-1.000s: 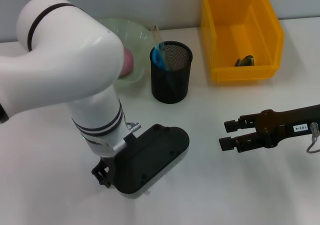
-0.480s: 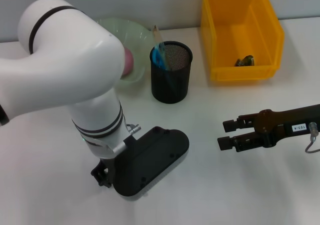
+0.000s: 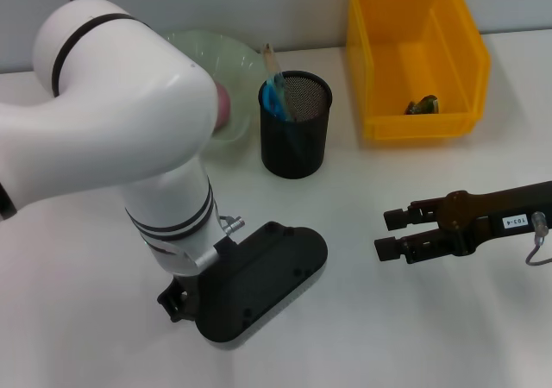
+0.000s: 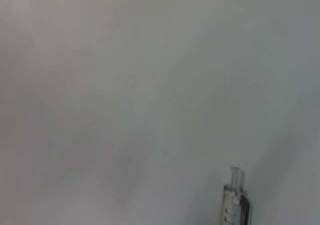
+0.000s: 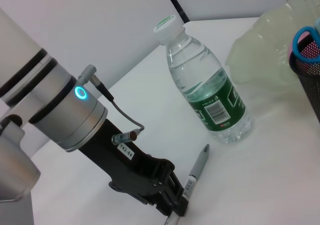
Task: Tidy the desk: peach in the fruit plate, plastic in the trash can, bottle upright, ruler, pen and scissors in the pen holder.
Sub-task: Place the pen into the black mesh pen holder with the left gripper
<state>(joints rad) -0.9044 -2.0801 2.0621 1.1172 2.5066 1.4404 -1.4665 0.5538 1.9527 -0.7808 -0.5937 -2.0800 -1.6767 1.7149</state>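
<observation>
1. pen [image 5: 196, 171] lies flat on the white desk [image 3: 362, 319], one only; in the right wrist view its long axis runs from the left gripper [image 5: 172, 209] toward the foot of the bottle [image 5: 205, 85], the free end stopping just short of the bottle.
2. left gripper is down at the desk with its black fingers closing around the near end of the pen; in the head view the pen is hidden under the left arm [image 3: 112, 138] and its black wrist housing.
3. left wrist view shows only a clear pen end [image 4: 235, 197] against bare desk.
4. bottle, one, stands upright with its white cap on top and a green label around its lower half.
5. pen holder [image 3: 295, 125], one black mesh cup, stands between the fruit plate [image 3: 228, 60] and the yellow bin [image 3: 414, 56]; blue scissor handles [image 3: 276, 99] and a pale ruler [image 3: 269, 60] stick up out of it, the ruler leaning toward the plate.
6. peach [image 3: 222, 105], a pink edge of it, shows in the pale green plate beside the arm.
7. bin holds one small dark crumpled piece [image 3: 423, 106] on its floor.
8. right gripper [image 3: 388, 233] hovers over open desk at the right, well apart from everything, pointing toward the left arm, its two fingers widely parted and holding nothing.
</observation>
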